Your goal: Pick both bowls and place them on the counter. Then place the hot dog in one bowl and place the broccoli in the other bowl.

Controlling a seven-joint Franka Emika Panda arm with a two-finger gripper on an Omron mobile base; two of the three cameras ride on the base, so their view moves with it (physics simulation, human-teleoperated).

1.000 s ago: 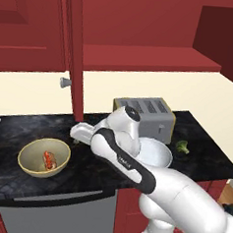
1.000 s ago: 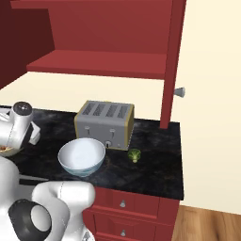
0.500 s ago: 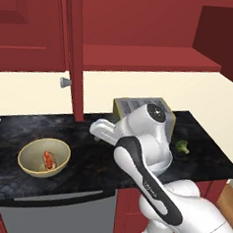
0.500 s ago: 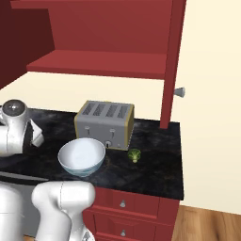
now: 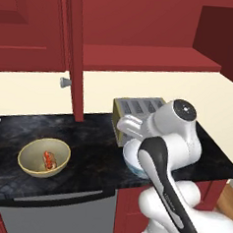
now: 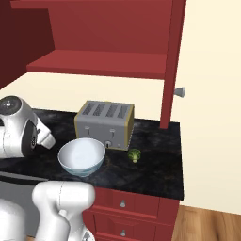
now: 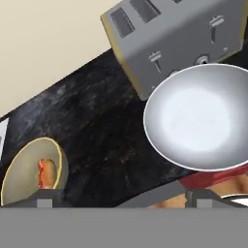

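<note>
The olive-tan bowl (image 5: 44, 157) stands on the black counter (image 5: 91, 151) at the left, with the hot dog (image 5: 49, 159) lying inside it. In the hand view that bowl (image 7: 30, 170) and the hot dog (image 7: 43, 173) sit at the lower left. The white bowl (image 6: 81, 155) stands upright in front of the toaster, its pale inside bare (image 7: 201, 116). The broccoli (image 6: 135, 155) lies on the counter just right of it. My gripper (image 7: 123, 197) hovers open and holds nothing, above the counter between the two bowls; in the left base view it (image 5: 129, 125) is by the toaster's left end.
A silver toaster (image 6: 105, 124) stands at the back of the counter behind the white bowl. An open red cabinet door (image 5: 73, 51) with a knob hangs over the counter's middle. A red shelf (image 5: 142, 58) runs above. The counter ends a little right of the broccoli.
My arm has swung right, from nearer the olive-tan bowl to beside the toaster and white bowl. The jaws stayed open. Bowls, hot dog and broccoli have not moved.
</note>
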